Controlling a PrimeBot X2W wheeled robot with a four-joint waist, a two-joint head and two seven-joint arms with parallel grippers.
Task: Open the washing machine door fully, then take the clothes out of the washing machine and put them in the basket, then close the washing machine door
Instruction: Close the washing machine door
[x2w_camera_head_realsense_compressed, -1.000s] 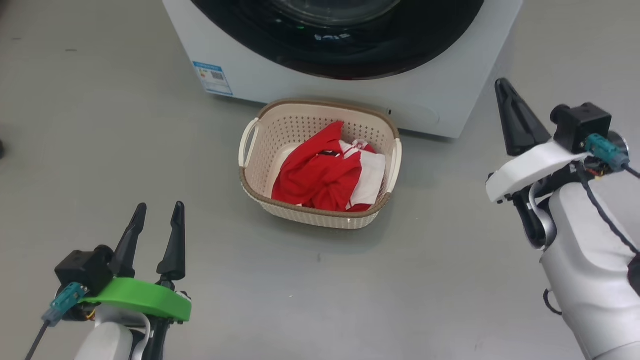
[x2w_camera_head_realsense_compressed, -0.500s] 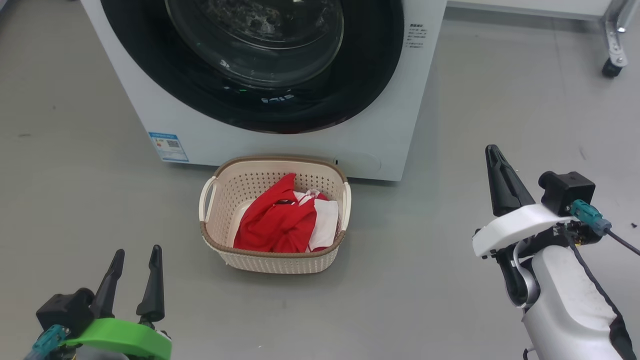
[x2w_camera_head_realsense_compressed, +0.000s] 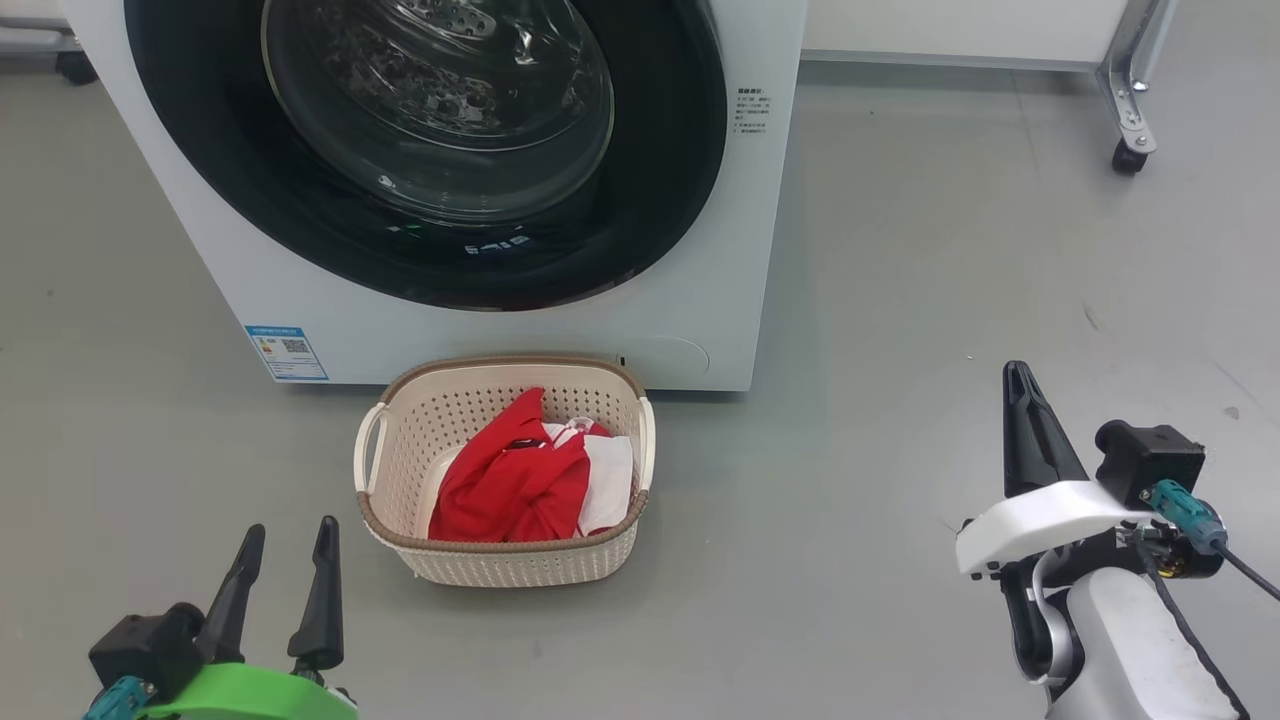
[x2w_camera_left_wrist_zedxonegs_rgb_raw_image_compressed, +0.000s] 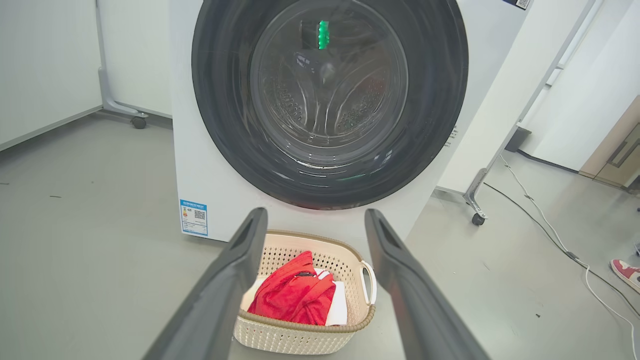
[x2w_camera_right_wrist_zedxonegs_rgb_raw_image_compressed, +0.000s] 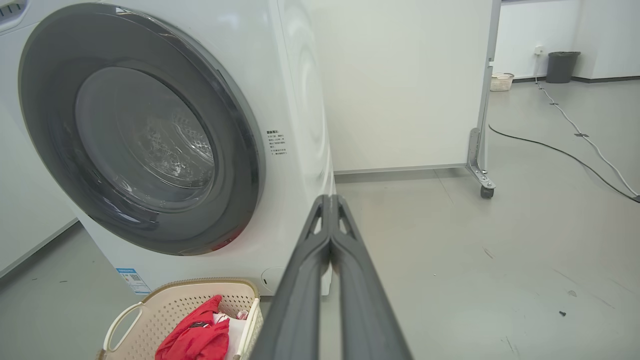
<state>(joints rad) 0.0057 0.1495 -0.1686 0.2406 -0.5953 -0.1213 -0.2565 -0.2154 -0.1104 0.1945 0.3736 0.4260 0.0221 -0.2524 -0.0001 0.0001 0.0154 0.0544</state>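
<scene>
Grey smooth floor (x2w_camera_head_realsense_compressed: 900, 300), pale partition panel (x2w_camera_right_wrist_zedxonegs_rgb_raw_image_compressed: 400, 100) behind the big white front-loading washing machine (x2w_camera_head_realsense_compressed: 700, 330).

Left of the basket and well back from the machine: left gripper (x2w_camera_head_realsense_compressed: 291, 527), green collar, two dark fingers spread wide, nothing between them.

Directly in front of the machine, just off its base: small cream perforated plastic basket (x2w_camera_head_realsense_compressed: 520, 565) with a brown rim. Bright red-and-white clothes (x2w_camera_head_realsense_compressed: 505, 490) are piled inside it.

Large round washing machine door (x2w_camera_head_realsense_compressed: 440, 110), glossy black rim and clear glass bowl, sits flush on the machine front. Steel drum (x2w_camera_left_wrist_zedxonegs_rgb_raw_image_compressed: 327, 95) behind the glass looks empty.

Right of the machine, well clear: right gripper (x2w_camera_head_realsense_compressed: 1017, 375), white collar, fingers pressed together, empty.

My read: none of the three steps look done, so we're near the start.
</scene>
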